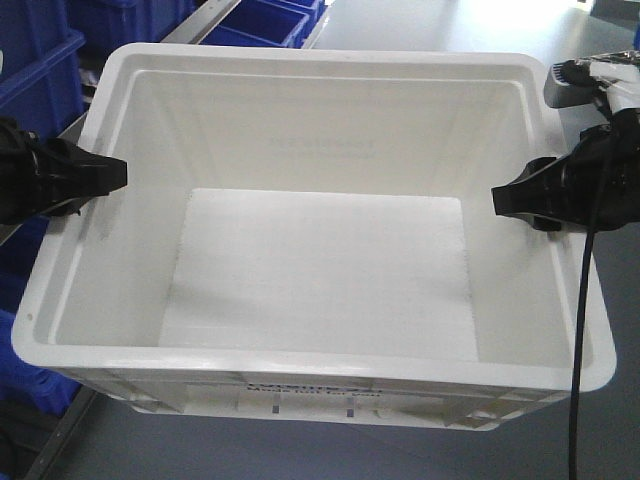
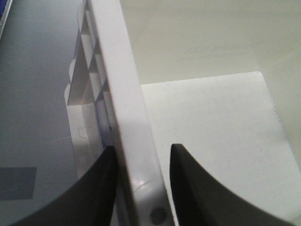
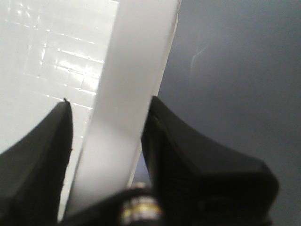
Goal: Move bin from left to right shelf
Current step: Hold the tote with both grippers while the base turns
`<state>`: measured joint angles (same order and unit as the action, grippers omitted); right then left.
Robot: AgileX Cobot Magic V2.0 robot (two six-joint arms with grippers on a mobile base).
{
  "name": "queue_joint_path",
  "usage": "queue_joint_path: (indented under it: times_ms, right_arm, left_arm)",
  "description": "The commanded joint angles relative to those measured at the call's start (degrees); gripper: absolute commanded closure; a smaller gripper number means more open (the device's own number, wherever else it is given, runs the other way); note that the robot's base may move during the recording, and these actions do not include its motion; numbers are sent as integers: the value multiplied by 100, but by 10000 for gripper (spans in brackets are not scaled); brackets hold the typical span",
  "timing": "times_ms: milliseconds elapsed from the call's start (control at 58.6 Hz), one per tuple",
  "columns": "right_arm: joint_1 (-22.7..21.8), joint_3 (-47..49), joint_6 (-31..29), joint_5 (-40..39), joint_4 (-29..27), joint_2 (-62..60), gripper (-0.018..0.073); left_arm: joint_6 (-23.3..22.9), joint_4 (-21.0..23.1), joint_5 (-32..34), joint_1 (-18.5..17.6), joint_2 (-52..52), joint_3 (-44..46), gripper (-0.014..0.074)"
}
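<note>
**Two-armed grip on the bin, with the carry to the right shelf ahead.** The white bin [image 1: 320, 368] fills the middle of the front view, empty, its printed near side at the bottom of the frame above a grey surface [image 1: 450, 25]. Whether it rests there or hangs clear cannot be told.

At mid-frame the left end effector [image 1: 118, 175] reaches in from the left edge and the right end effector [image 1: 500, 200] from the right edge. Both arms are roughly level and point inward at opposite side walls. Each straddles the rim, one finger [image 2: 94, 188] outside and one inside, and is closed on it. The wrist views show a sliver by the inner fingers, so how firm the hold is stays unclear. A black cable [image 1: 580, 330] drops along the right of the frame.

Beyond, in the upper left, sit blue bins [image 1: 255, 25].

The grasp looks made. The next move likely calls for both arms to travel rightward together, level, with equal squeeze, so the bin neither tips nor slips.
</note>
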<state>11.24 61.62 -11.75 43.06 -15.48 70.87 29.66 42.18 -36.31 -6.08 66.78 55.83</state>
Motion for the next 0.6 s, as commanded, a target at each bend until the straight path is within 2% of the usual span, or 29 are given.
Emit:
queue_joint_path:
  times_ms: [0,580]
  right_arm:
    - [130,296,-87,-596,-779,-179,564]
    - [130,296,-92,-596,-778,-179,564]
  left_arm:
    - [115,898,-148,-196,-161,259,603]
    - [115,898,-148,-196,-161,259,603]
